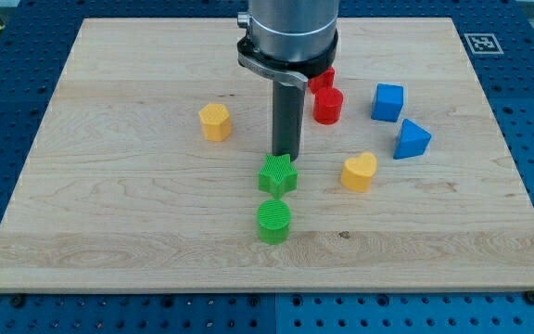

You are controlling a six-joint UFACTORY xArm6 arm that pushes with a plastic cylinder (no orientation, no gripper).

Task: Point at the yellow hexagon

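Note:
The yellow hexagon (215,122) sits on the wooden board (109,213), left of centre. My tip (285,154) is at the end of the dark rod, touching or just behind the top edge of the green star (277,175). The tip is well to the right of the yellow hexagon and a little below it, with open board between them.
A green cylinder (273,223) lies just below the green star. A yellow heart (360,172) is to the tip's right. A red cylinder (328,106) and another red block (322,81), partly hidden by the arm, lie above right. A blue cube (387,102) and blue triangle (412,139) are at right.

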